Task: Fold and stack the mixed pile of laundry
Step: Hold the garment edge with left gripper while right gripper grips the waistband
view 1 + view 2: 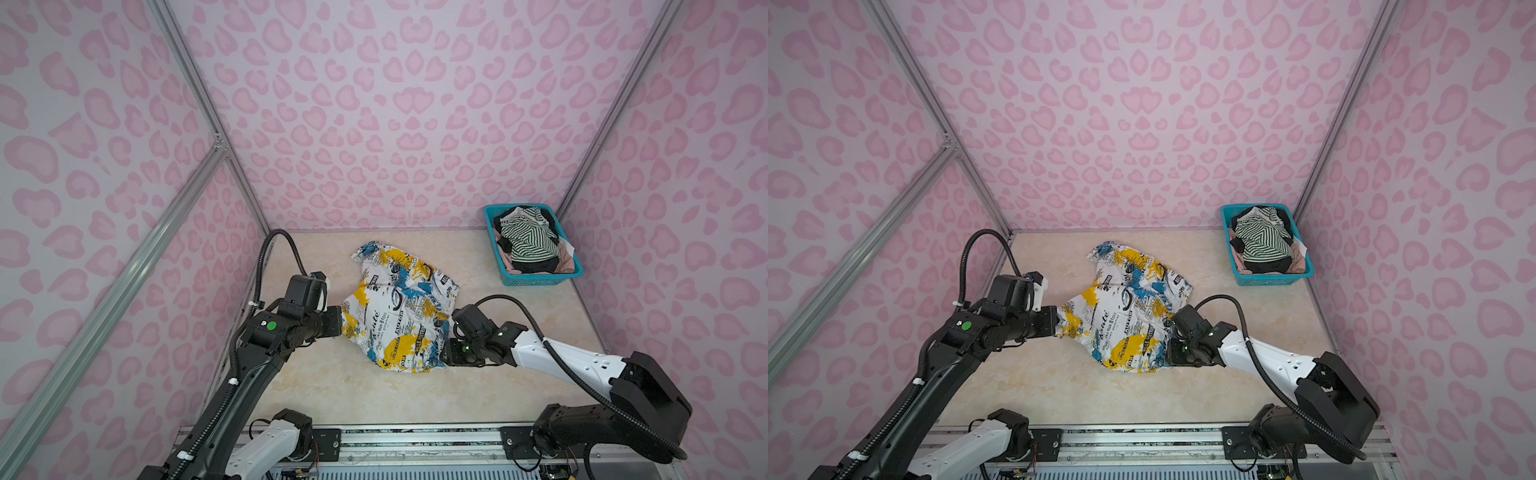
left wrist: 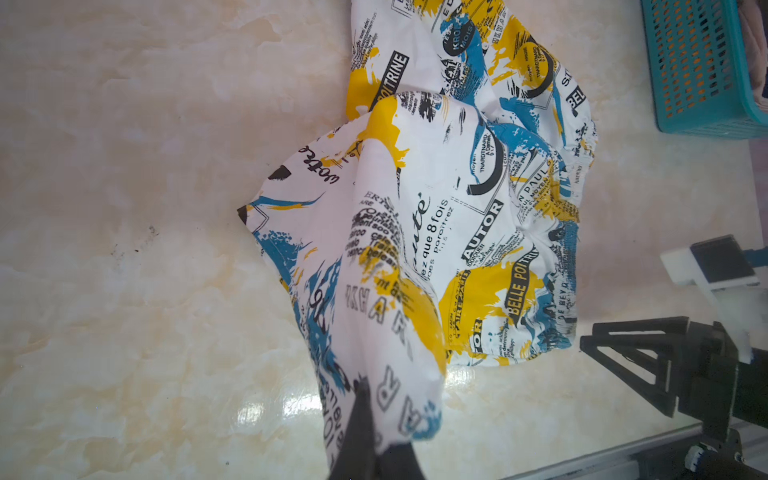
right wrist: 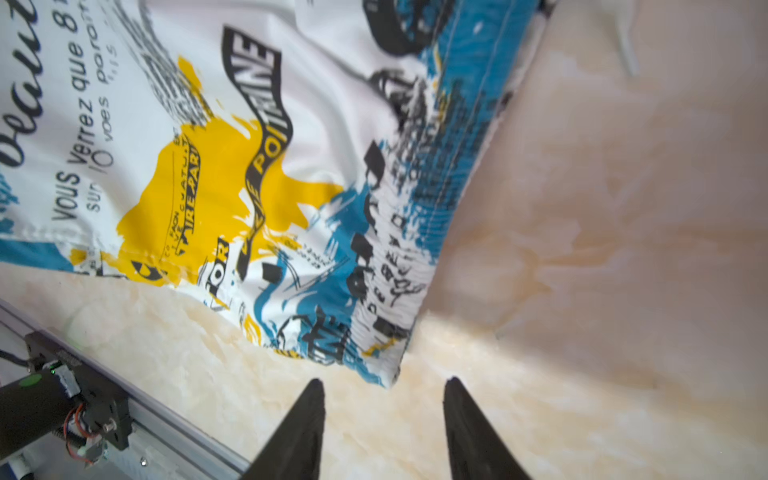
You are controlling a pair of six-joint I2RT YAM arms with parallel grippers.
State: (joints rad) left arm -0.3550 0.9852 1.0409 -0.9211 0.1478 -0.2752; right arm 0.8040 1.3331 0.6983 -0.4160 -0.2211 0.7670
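The left gripper [image 2: 376, 432] is pinched tight on the left edge of the white printed garment [image 1: 399, 307]. The left wrist view shows the cloth drawn up into a ridge that runs into the closed fingers. The garment lies crumpled on the middle of the table [image 1: 332, 386], between the two arms. In both top views its long axis runs from the near side, where the grippers flank it, away toward the back wall. Its gathered, elastic-looking hem faces right. The right gripper [image 3: 384, 380] sits low at the garment's near right corner with its jaws apart and nothing between them. In the right wrist view that hem corner lies just ahead of the two fingertips and roughly in line with the gap, and it appears not to touch either. The right arm is plainly the nearer one to this free corner, so the next move likely calls for a short advance and a closing on the hem, to spread the piece flat against the left hold. Well apart at the far right corner stands the teal basket [image 1: 540, 279], holding the green-and-white striped top [image 1: 530, 239] over a black garment [image 1: 536, 264] and a pale pink one [image 1: 508, 258], none of them folded yet.
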